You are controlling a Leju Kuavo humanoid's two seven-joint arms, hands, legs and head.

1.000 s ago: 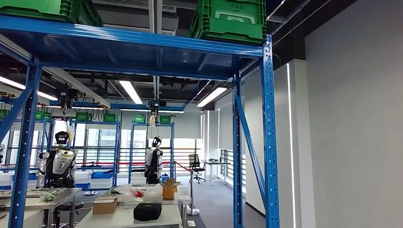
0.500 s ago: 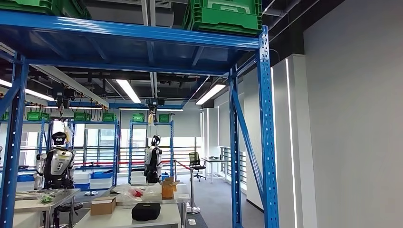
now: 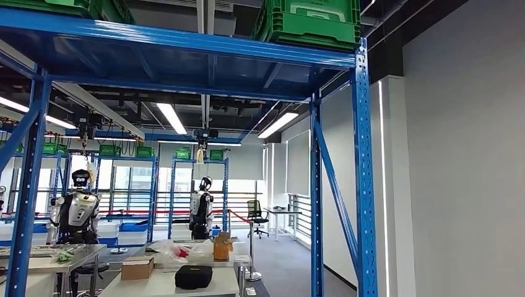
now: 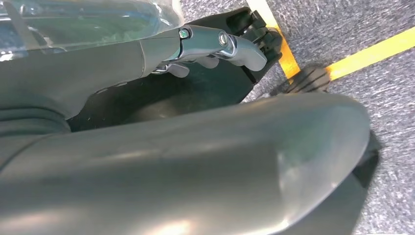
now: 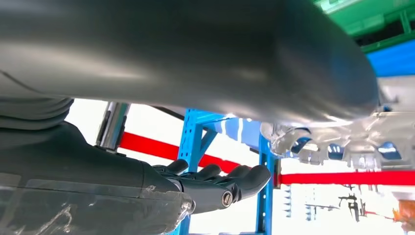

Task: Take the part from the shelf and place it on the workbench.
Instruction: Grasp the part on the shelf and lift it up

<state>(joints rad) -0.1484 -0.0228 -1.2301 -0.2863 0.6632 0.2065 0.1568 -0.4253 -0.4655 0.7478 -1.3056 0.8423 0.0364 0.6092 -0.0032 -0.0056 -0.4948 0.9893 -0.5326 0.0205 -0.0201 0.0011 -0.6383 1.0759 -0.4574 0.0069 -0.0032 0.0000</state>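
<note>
**View swings as the reach begins**

The whole head view has shifted sideways, so the camera moved, not the blue shelf (image 3: 363, 185). The right hand (image 5: 210, 183), fingers spread and empty, is raised near one silvery part (image 5: 342, 142); contact unclear. The left hand (image 4: 195, 49) hangs loose, empty. Two green crates (image 3: 308, 21) on top, two other robots (image 3: 75, 210) behind

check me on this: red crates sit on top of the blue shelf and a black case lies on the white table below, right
Not quite: the crates on top of the blue shelf are green, not red, as the head view shows. The black case does lie on the white table below.
</note>
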